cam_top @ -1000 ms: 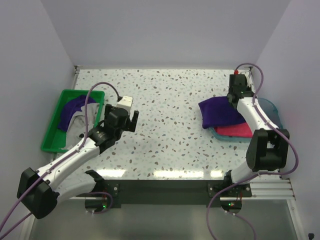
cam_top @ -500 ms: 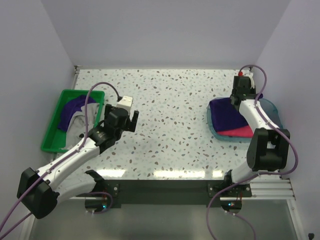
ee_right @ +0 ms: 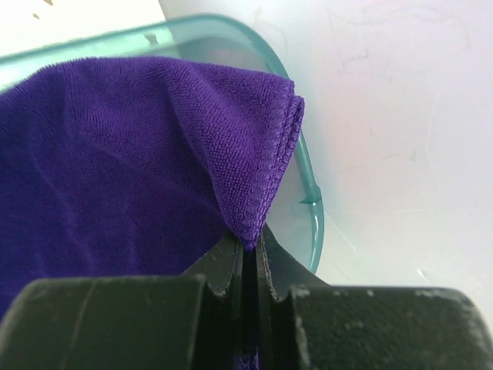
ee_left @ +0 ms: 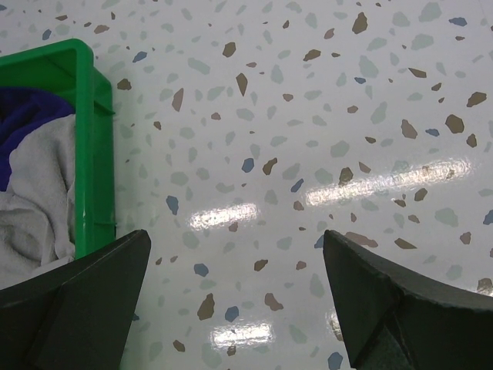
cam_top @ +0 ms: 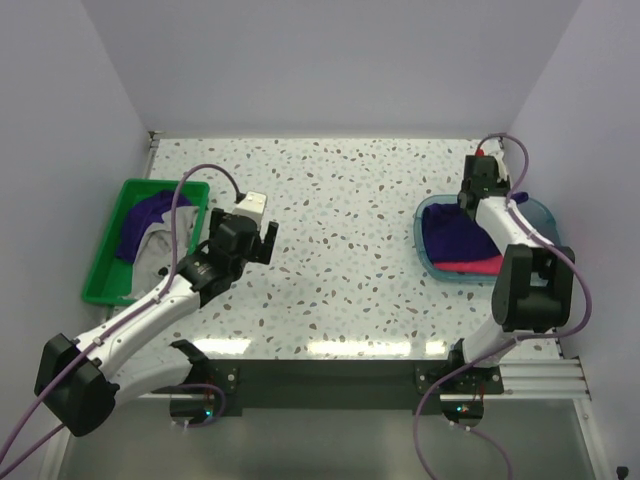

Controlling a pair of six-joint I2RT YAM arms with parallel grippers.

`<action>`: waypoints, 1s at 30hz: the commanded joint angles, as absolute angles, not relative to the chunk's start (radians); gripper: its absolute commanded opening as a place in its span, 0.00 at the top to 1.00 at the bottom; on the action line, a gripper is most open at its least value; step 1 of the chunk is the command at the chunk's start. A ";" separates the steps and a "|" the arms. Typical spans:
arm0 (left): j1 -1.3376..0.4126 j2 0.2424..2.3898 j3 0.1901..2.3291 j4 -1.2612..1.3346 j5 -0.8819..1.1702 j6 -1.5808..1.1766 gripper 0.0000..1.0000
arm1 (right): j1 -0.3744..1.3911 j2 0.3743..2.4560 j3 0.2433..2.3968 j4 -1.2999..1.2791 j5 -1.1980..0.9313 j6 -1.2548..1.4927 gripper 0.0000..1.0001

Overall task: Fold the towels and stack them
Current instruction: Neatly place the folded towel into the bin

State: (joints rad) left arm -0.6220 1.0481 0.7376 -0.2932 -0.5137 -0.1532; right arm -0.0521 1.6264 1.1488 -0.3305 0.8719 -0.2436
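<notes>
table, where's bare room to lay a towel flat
Bare: the whole middle of the table, from bin to tray, back to the far edge. Crowded: beside the bin, where the left gripper hovers open; the tray, full of purple towel over pink towel, right gripper pinching it.

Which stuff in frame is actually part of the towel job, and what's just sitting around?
Job: folded purple towel pinched in the right gripper; pink towel beneath it; crumpled purple towel and grey-white towel in the green bin.
Not job: green bin, teal tray, table.
</notes>
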 commanded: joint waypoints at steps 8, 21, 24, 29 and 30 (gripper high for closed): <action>-0.624 1.046 0.727 -0.233 -0.531 -0.144 0.00 | -0.089 1.689 1.249 -0.417 1.003 -0.199 1.00; -0.623 1.049 0.727 -0.233 -0.523 -0.143 0.00 | -0.133 1.828 1.319 -0.436 1.057 -0.161 0.77; -0.623 1.052 0.727 -0.233 -0.523 -0.143 0.00 | -0.146 1.868 1.351 -0.457 1.121 -0.123 0.43; -0.623 1.058 0.730 -0.236 -0.529 -0.146 0.00 | -0.170 1.901 1.472 -0.650 1.184 0.070 0.33; -0.623 1.060 0.732 -0.238 -0.529 -0.147 0.00 | -0.170 1.899 1.488 -0.679 1.172 0.099 0.33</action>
State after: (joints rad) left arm -0.6220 1.0561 0.7376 -0.2932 -0.5133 -0.1528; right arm -0.1600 1.9091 1.3983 -0.5644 1.0973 -0.0608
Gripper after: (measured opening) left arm 0.997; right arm 0.669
